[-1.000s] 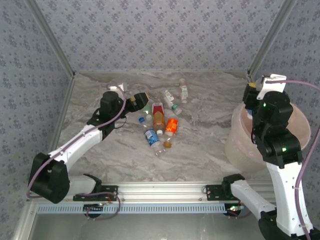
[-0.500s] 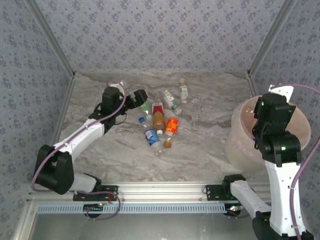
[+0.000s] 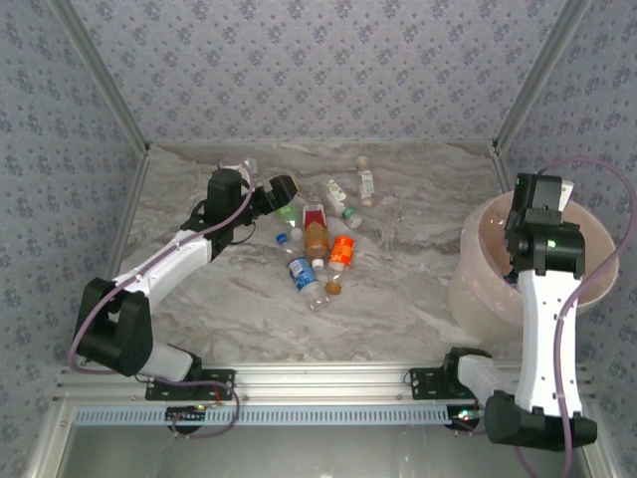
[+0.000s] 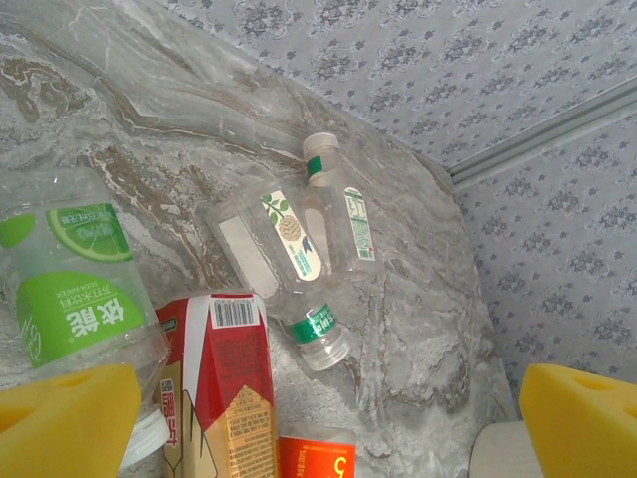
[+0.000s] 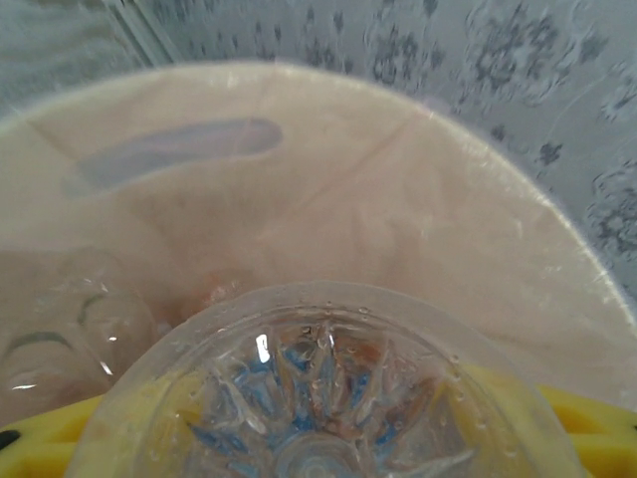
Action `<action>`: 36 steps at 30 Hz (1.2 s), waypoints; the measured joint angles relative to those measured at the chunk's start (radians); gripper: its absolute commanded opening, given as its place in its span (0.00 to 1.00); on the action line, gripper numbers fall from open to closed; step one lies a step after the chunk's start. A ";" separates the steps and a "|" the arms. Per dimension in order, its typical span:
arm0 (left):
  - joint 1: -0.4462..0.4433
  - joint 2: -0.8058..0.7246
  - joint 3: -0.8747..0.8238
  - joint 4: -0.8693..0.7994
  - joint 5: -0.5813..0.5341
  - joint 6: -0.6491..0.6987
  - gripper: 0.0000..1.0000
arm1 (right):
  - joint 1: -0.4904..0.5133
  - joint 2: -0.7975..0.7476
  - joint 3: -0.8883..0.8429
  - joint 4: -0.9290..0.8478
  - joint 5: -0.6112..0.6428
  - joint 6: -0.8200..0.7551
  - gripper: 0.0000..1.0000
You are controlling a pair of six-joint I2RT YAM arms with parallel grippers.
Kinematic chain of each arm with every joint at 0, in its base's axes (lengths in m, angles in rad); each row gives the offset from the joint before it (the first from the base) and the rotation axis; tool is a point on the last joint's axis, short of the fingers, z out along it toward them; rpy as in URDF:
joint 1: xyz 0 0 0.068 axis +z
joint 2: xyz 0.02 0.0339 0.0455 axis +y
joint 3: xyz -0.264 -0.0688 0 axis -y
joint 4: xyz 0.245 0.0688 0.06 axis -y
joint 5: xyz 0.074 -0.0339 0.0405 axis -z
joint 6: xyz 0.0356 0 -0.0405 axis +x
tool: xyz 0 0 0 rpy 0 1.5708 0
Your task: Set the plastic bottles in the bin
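Over bin (image 5: 428, 209), right end effector (image 5: 318, 453) clamps clear bottle (image 5: 318, 373), base camera-facing.

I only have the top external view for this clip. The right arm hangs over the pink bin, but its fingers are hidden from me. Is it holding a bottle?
Observer: Yes. The right wrist view shows the ribbed base of a clear bottle in the right gripper, between its yellow pads.
Operator: Is the bin empty below it?
Observer: No. What looks like a second bottle, also clear, lies inside the bin.
Operator: And the left gripper?
Observer: The left gripper is open. In the left wrist view its pads are wide apart, with a green-labelled bottle and a red-labelled bottle lying ahead between them.
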 measured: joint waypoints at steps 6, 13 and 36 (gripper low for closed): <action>0.000 0.000 0.000 -0.001 0.000 0.000 0.98 | -0.007 0.029 0.008 -0.042 -0.014 0.023 0.89; 0.004 0.000 0.000 -0.001 0.000 -0.001 0.98 | -0.007 -0.006 0.038 -0.045 -0.027 0.029 0.95; 0.043 0.000 -0.050 -0.040 -0.047 -0.045 0.98 | 0.341 -0.131 -0.052 0.396 -0.476 0.062 1.00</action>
